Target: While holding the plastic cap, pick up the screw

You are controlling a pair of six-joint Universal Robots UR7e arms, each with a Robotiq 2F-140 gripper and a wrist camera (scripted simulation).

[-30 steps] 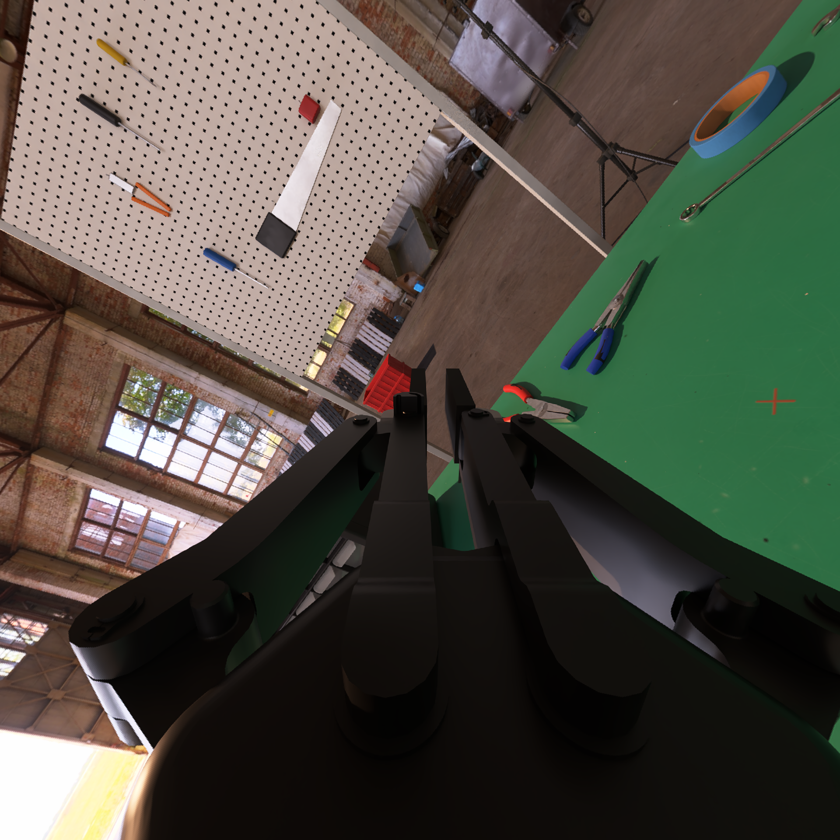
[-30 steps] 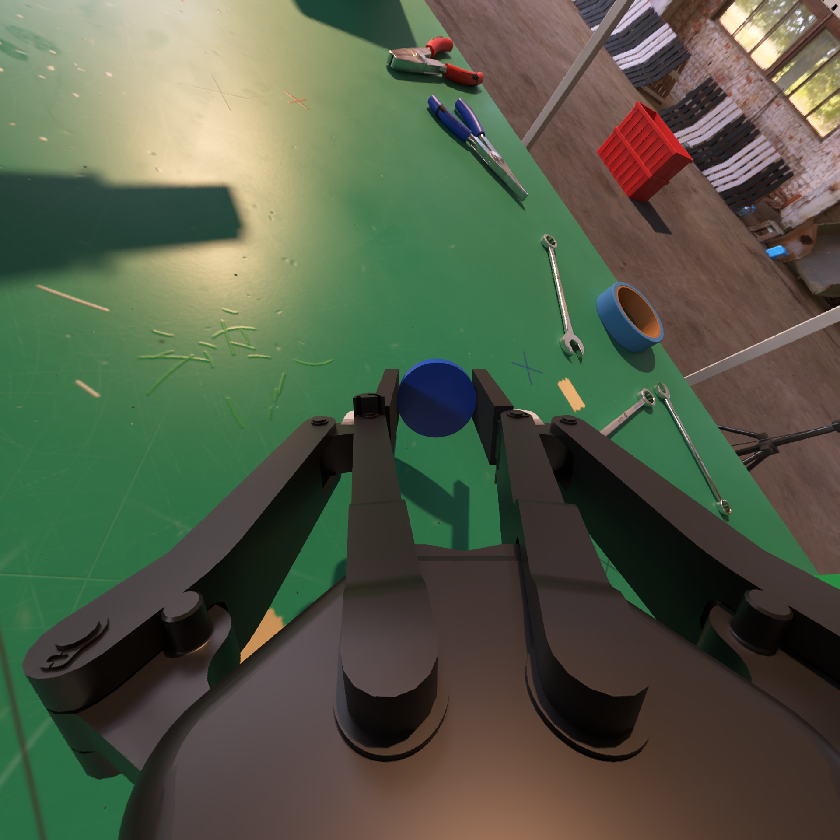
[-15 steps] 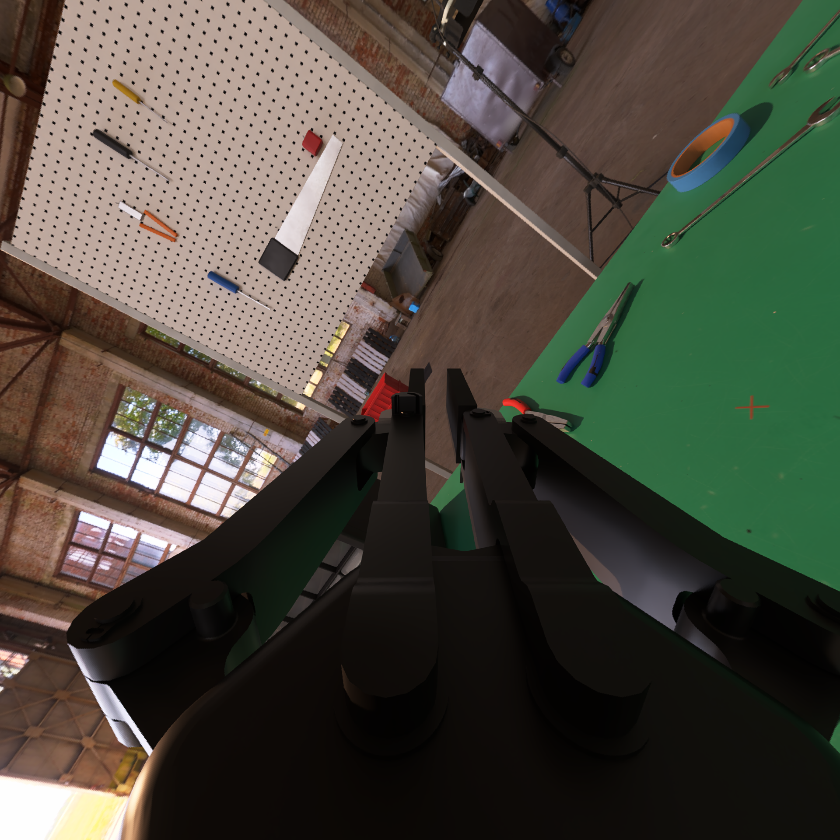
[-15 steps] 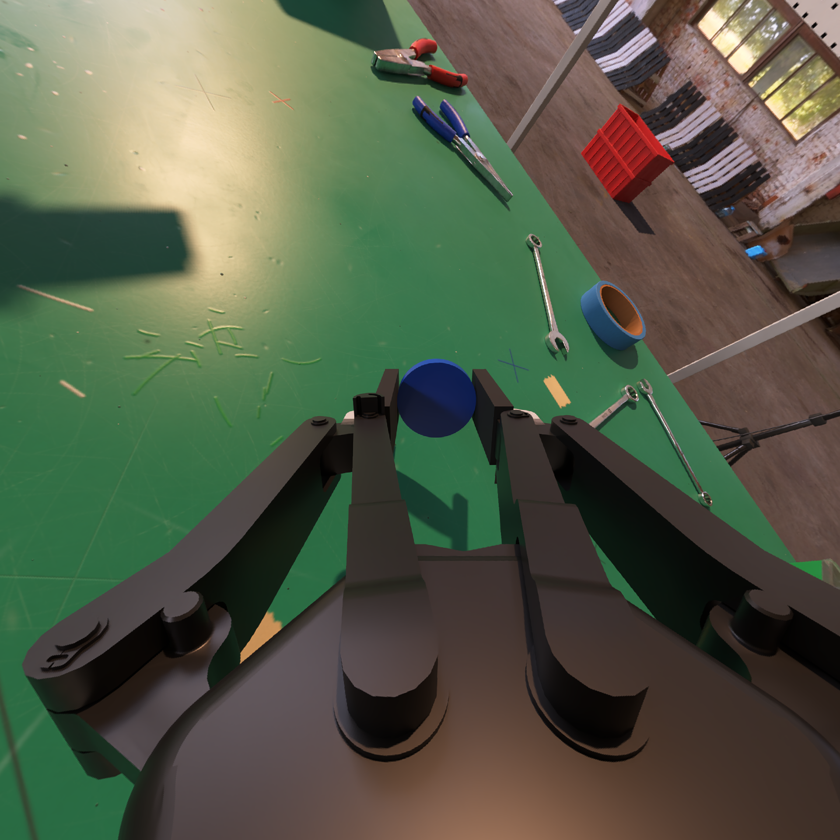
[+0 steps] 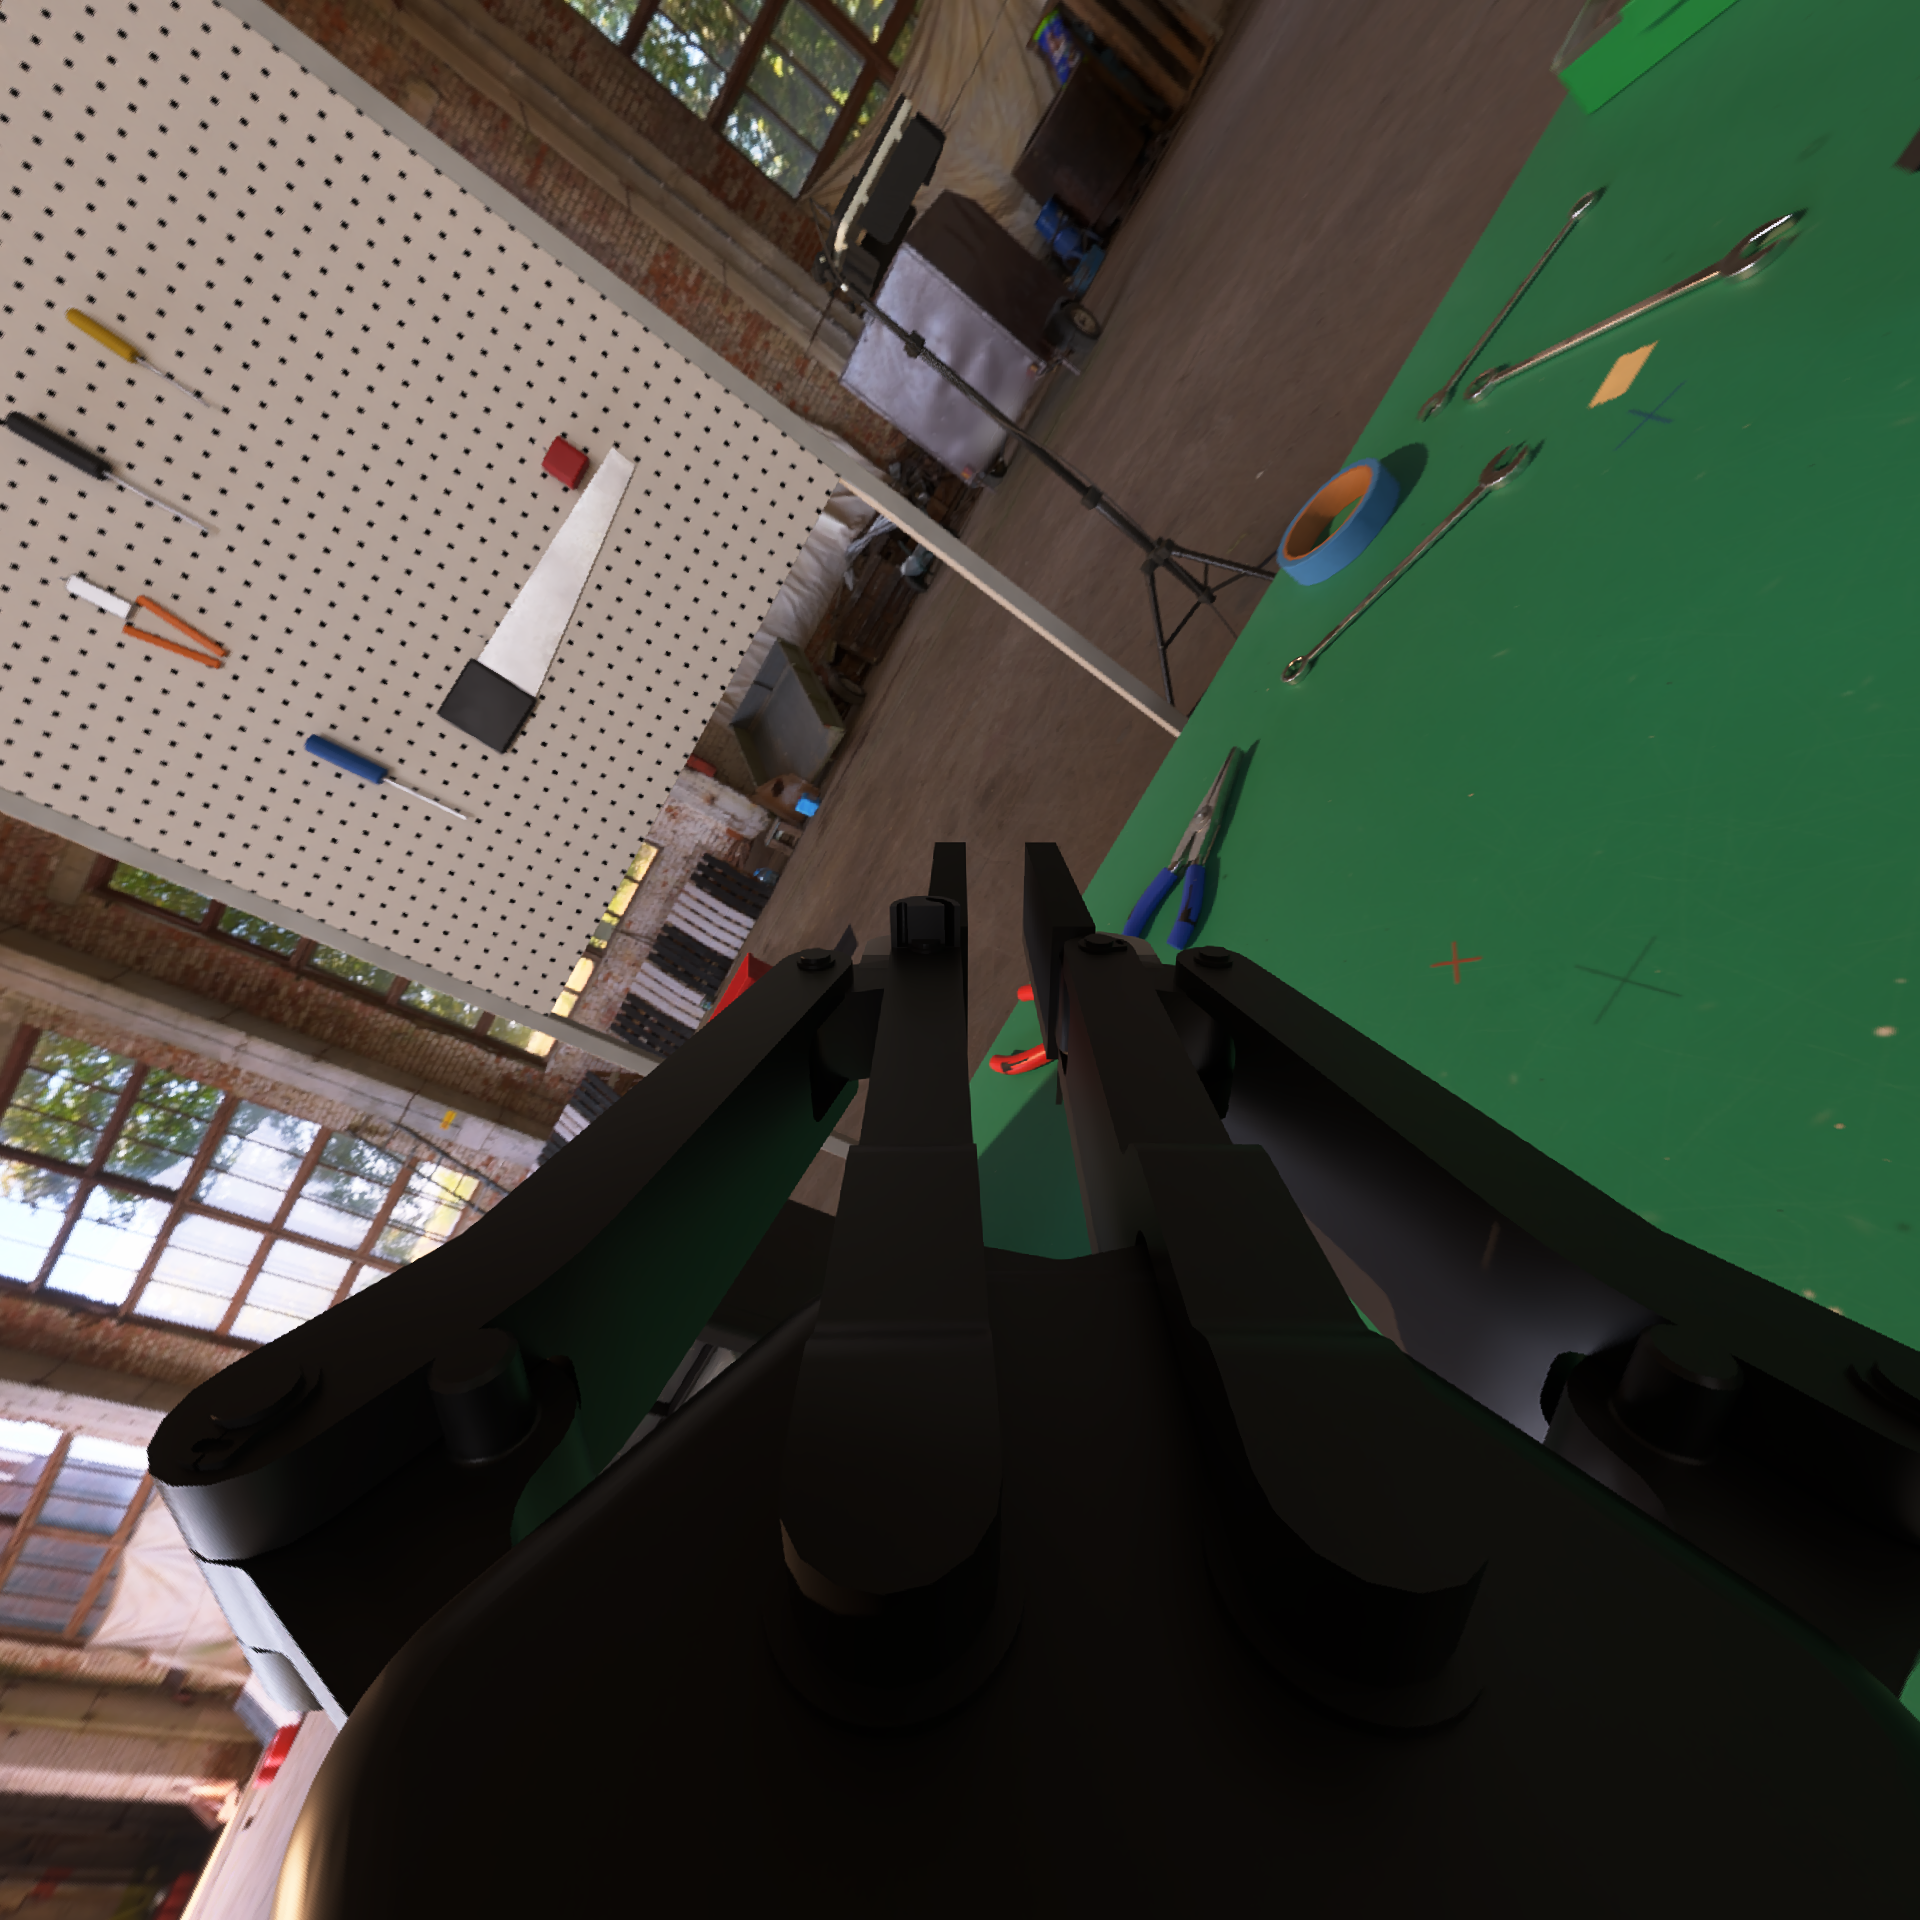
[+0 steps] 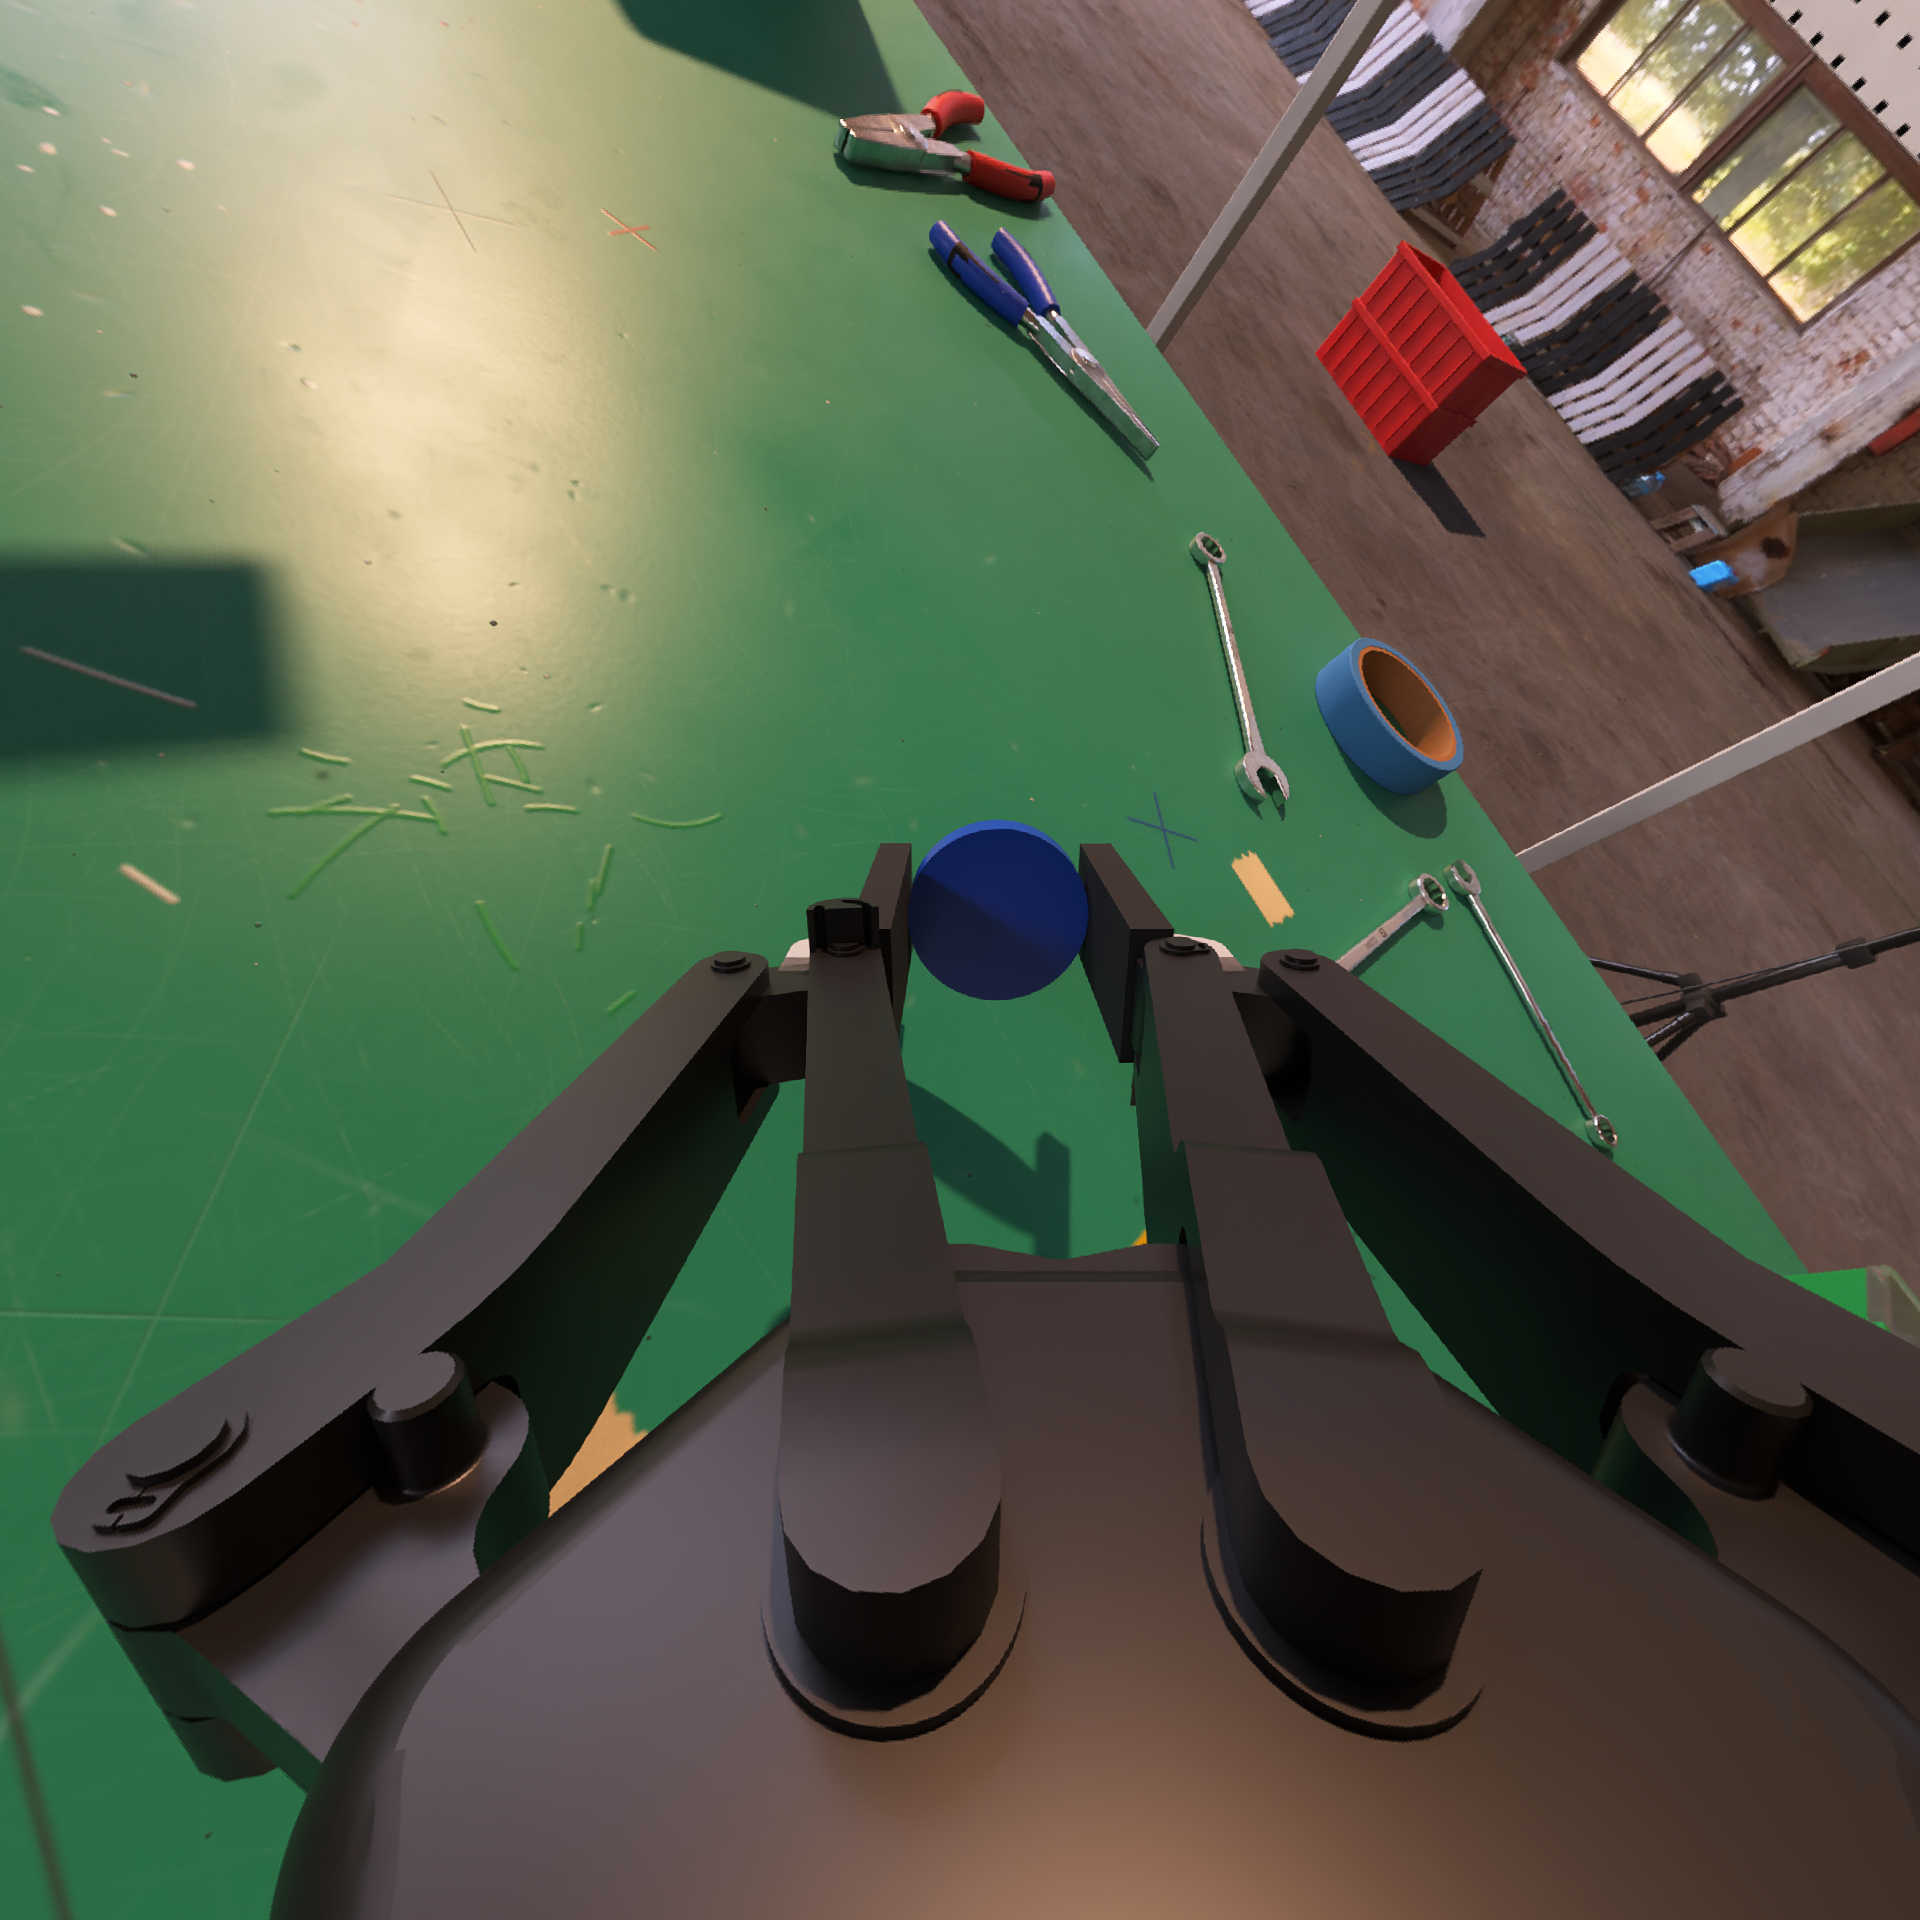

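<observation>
1. Blue cap (image 6: 997, 909) clamped in right gripper (image 6: 995, 914), mid-frame above green table (image 6: 520, 468).
2. Left gripper (image 5: 992, 904) nearly closed, apparently empty.
3. Screw nowhere visible; pickup seemingly pending.

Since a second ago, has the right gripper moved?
Yes. The right gripper, holding the blue cap, moved slightly toward the blue tape roll.

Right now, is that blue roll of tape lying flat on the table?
Yes. In the right wrist view the tape lies flat on the table, its orange core facing up.
</observation>
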